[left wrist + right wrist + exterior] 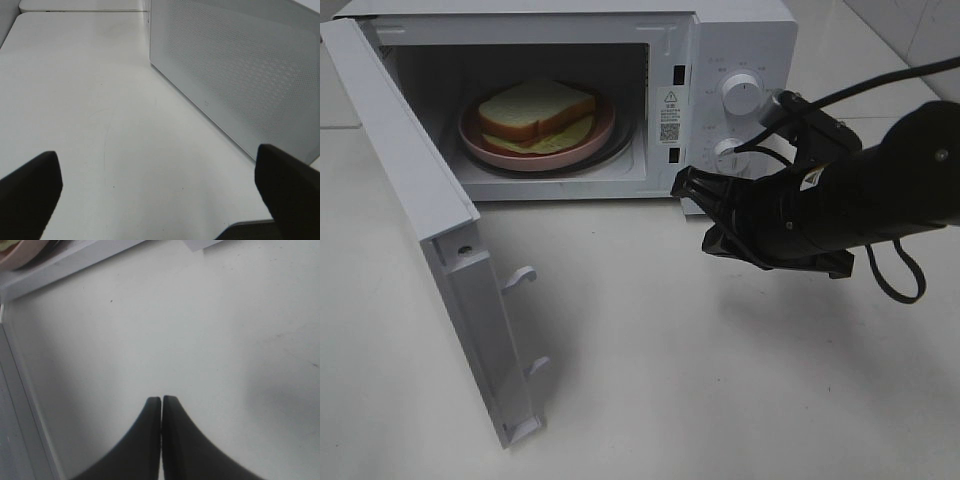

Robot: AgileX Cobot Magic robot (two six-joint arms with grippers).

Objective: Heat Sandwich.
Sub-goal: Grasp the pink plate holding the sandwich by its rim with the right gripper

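Microwave door (450,260) stands open nearest me. Sandwich (535,110) sits on pink plate (490,152) inside the microwave. Looks light, soft, squashy; I'd take the plate rim instead. Right claw (161,399) pressed together, empty. Left claw (156,152) spread wide, empty.

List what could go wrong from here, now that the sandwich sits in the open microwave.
1. The door stands wide open; a hard shove to close it may slide the microwave on the smooth table.
2. The shut right gripper hovers close to the lower knob and could knock it.
3. The arm's loose cable might snag there.
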